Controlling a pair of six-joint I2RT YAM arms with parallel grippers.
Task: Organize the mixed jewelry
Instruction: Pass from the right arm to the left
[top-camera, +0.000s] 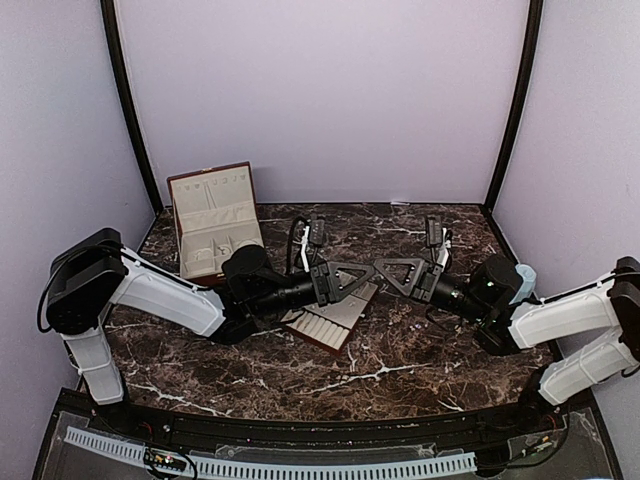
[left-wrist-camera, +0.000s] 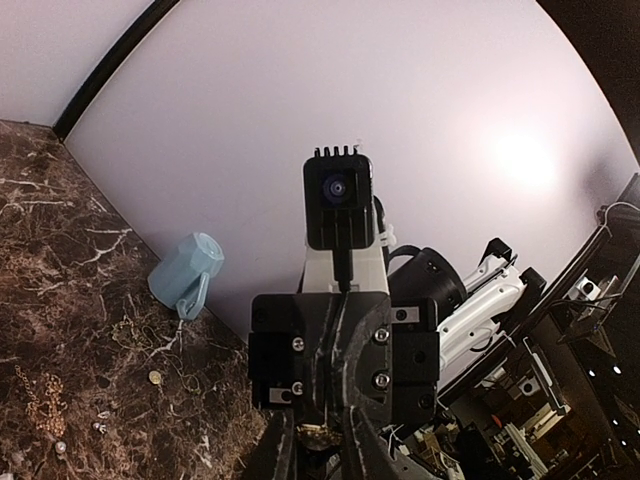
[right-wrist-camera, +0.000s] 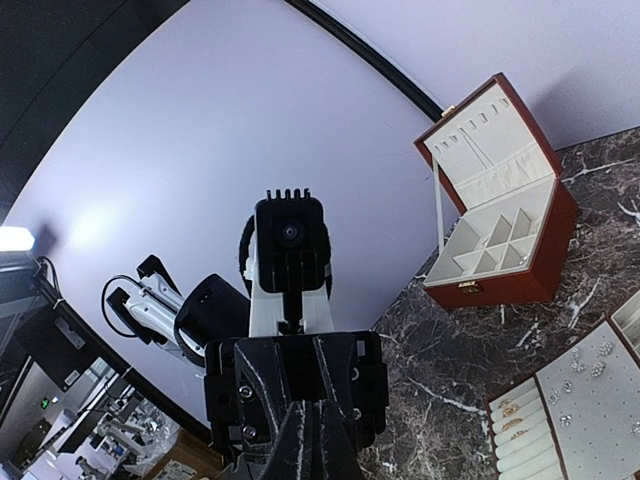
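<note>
My two grippers meet tip to tip above the middle of the table, the left gripper facing the right gripper. In the left wrist view the left gripper has its fingers narrowly apart, closed on a small gold piece of jewelry. The right gripper is shut, its tips pressed together just in front of the left one; nothing shows between them. Loose mixed jewelry lies scattered on the marble: thin chains, a gold chain and tiny studs. The cream slotted tray holds gold rings and studs.
The reddish-brown box stands open at the back left, its cream compartments visible. The tray lies under the left arm's wrist. A pale blue cup stands near the right wall, behind the right arm.
</note>
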